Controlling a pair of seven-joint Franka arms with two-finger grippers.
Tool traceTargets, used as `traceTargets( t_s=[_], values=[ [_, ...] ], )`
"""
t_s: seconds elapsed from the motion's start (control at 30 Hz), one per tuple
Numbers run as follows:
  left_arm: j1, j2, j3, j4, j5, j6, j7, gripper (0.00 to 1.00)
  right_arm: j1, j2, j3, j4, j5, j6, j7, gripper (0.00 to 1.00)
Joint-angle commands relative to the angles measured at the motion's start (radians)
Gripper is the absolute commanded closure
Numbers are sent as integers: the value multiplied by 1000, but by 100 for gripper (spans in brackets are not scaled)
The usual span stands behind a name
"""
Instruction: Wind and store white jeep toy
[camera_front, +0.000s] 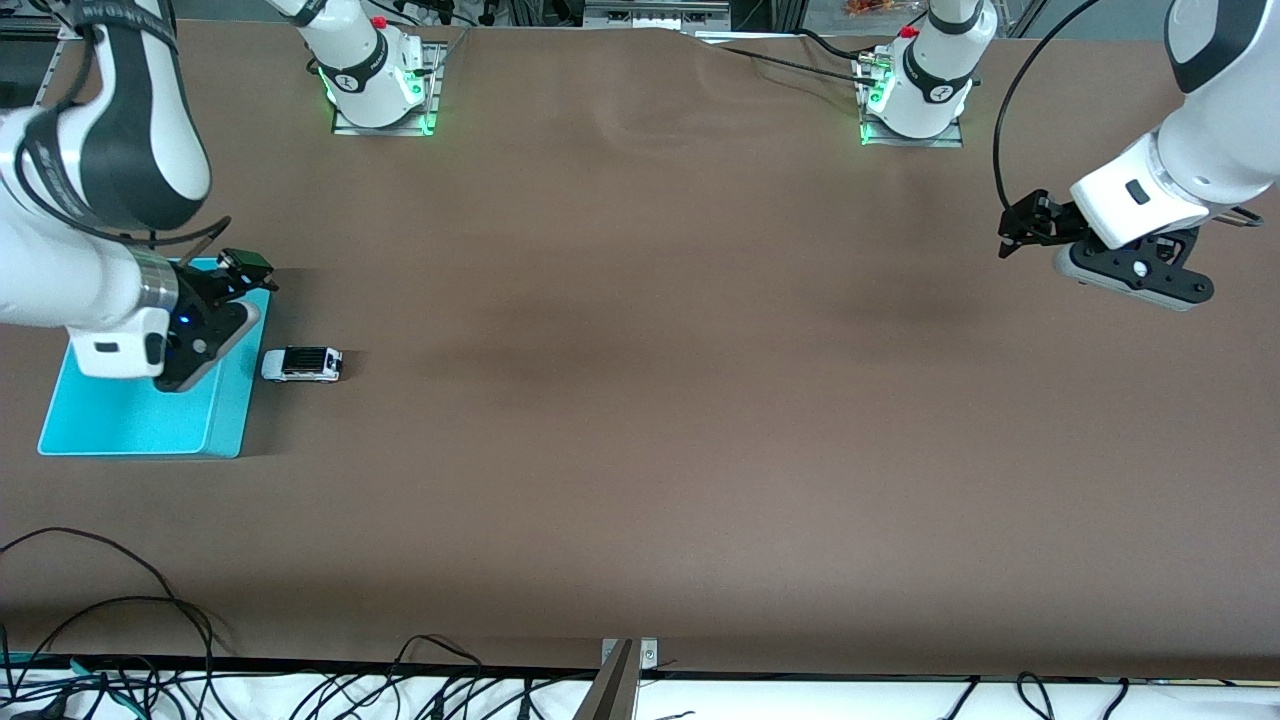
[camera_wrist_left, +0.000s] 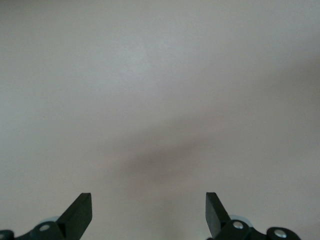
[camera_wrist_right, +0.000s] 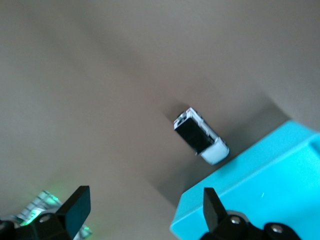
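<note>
The white jeep toy, tiny with a black roof, stands on the brown table right beside the cyan bin, on the side toward the left arm's end. My right gripper hangs open and empty over the bin's corner closest to the jeep. My left gripper waits open and empty over bare table at the left arm's end. Neither gripper touches the jeep or the bin.
The two arm bases stand lit green along the table edge farthest from the front camera. Loose black cables and a metal bracket lie along the nearest edge. The cyan bin holds nothing that shows.
</note>
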Motion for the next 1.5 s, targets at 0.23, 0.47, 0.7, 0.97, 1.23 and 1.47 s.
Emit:
traceTargets(
  t_s=[0.23,0.47,0.7,0.97,1.23,1.47],
  values=[
    [-3,35,-4,54,18,-22,-107,0,-9,-5,-5,-218,-12,295,-384,0],
    [4,33,2,85,16,-51,-109,0,-37,-3,-9,-353,-9,475,-518,0],
    [5,35,2,94,14,-54,-170,0,-51,12,-9,-444,-9,621,-601,0],
    [17,27,2,100,13,-74,-186,0,-78,81,-9,-447,-9,717,-730,0],
    [39,32,-3,119,11,-74,-186,0,-94,98,-9,-478,-9,780,-777,0],
    [33,32,-4,120,5,-74,-183,0,-94,98,-9,-542,-10,883,-811,0]
  ],
)
